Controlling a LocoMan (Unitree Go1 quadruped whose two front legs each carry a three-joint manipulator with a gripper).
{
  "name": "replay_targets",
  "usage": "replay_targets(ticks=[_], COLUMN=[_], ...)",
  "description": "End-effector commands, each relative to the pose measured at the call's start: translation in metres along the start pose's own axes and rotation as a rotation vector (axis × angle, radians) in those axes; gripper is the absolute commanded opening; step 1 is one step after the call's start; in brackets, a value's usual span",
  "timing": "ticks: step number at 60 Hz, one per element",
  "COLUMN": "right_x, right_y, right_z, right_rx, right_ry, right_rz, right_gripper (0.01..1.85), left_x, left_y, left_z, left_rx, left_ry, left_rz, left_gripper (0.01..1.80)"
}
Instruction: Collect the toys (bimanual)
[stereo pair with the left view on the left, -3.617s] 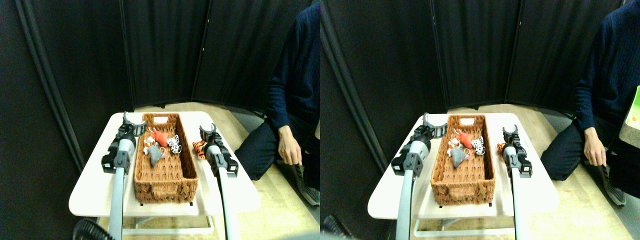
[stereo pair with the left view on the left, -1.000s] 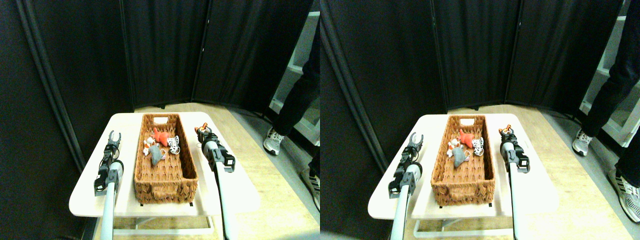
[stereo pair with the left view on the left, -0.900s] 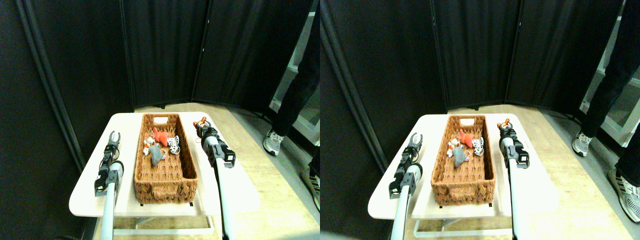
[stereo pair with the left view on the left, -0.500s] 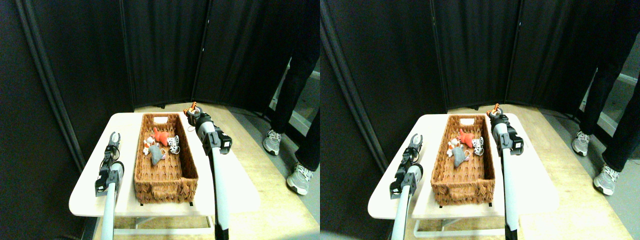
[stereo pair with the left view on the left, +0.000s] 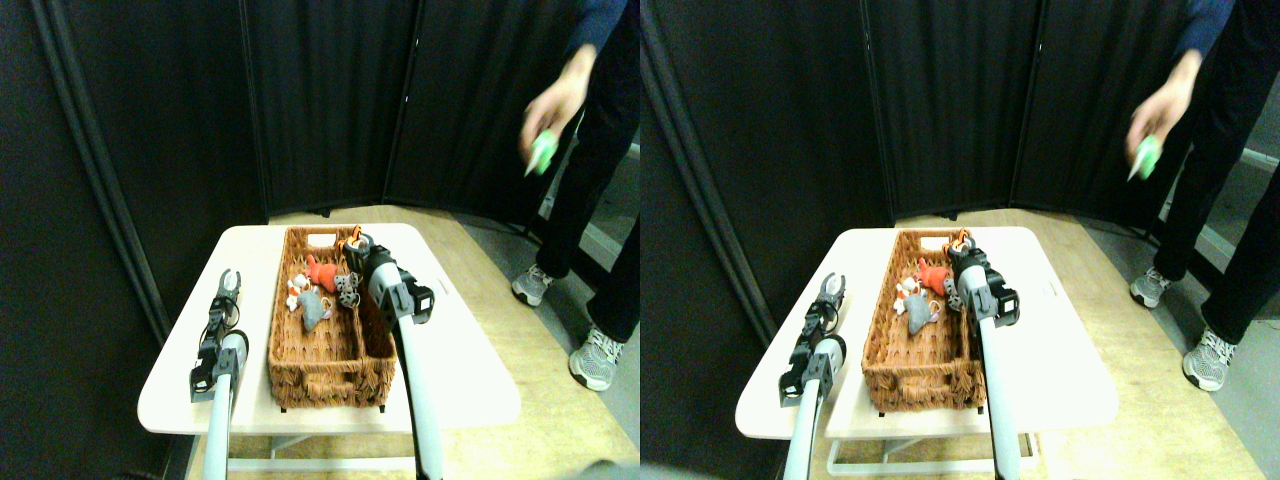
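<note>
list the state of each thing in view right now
wicker basket: upright on the table, holding toys
red toy: lying in the basket
grey toy: lying in the basket
tiger-striped toy: held over the basket
right gripper: shut on it
left gripper: open, empty
person's hand: raised, holding something green

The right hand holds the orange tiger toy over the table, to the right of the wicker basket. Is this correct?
Not quite. In the stereo pair view the right hand does hold the orange tiger toy, but it is over the far part of the wicker basket, above its right rim, not over the table to the basket's right.
</note>
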Motion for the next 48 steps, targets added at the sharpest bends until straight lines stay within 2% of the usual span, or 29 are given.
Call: replay_targets(ticks=[1,6,9,10,11,12,13,17,18,21,28,34,39,42,47,48], right_x=[0.002,0.003,0.002,0.002,0.002,0.002,0.002,0.001,0.001,0.000,-0.002,-0.006,-0.008,-0.010,-0.013,-0.013], right_y=[0.005,0.004,0.004,0.004,0.005,0.005,0.004,0.004,0.004,0.005,0.005,0.008,0.010,0.011,0.012,0.012], right_z=[-0.005,-0.002,0.001,0.001,0.004,0.004,0.005,0.010,0.010,0.014,0.022,0.032,0.044,0.051,0.065,0.065], right_rx=[-0.022,-0.056,-0.084,-0.084,-0.125,-0.125,-0.135,-0.121,-0.121,-0.089,-0.061,-0.042,-0.051,-0.046,-0.036,-0.036], right_ry=[0.029,0.077,0.081,0.081,0.089,0.089,0.090,0.097,0.097,0.102,0.089,0.041,0.011,-0.034,-0.100,-0.100], right_rz=[0.044,0.042,0.025,0.025,0.023,0.023,0.024,0.031,0.031,0.026,0.033,0.039,0.078,0.089,0.118,0.118], right_gripper=[0.01,0.01,0.24,0.24,0.59,0.59,0.75,1.11,1.11,1.28,1.34,1.43,1.40,1.36,1.14,1.14], left_x=[-0.001,-0.001,-0.001,-0.001,-0.001,-0.001,-0.001,-0.001,-0.001,0.000,0.001,0.001,0.002,0.002,0.001,0.001], left_y=[-0.010,-0.009,-0.010,-0.010,-0.009,-0.009,-0.010,-0.010,-0.010,-0.009,-0.011,-0.012,-0.012,-0.013,-0.013,-0.013], left_z=[0.004,0.003,0.003,0.003,0.002,0.002,0.002,0.002,0.002,0.003,0.001,0.000,0.000,-0.001,-0.001,-0.001], left_rx=[-0.004,-0.003,0.001,0.001,0.003,0.003,0.002,-0.016,-0.016,-0.020,-0.007,-0.011,-0.008,-0.012,-0.019,-0.019], left_ry=[-0.029,-0.036,-0.032,-0.032,-0.036,-0.036,-0.037,-0.036,-0.036,-0.032,-0.036,-0.035,-0.029,-0.032,-0.031,-0.031], left_rz=[-0.055,-0.059,-0.065,-0.065,-0.063,-0.063,-0.060,-0.047,-0.047,-0.047,-0.050,-0.046,-0.048,-0.042,-0.043,-0.043], left_gripper=[0.05,0.06,0.07,0.07,0.07,0.07,0.08,0.08,0.08,0.09,0.09,0.09,0.09,0.10,0.09,0.09])
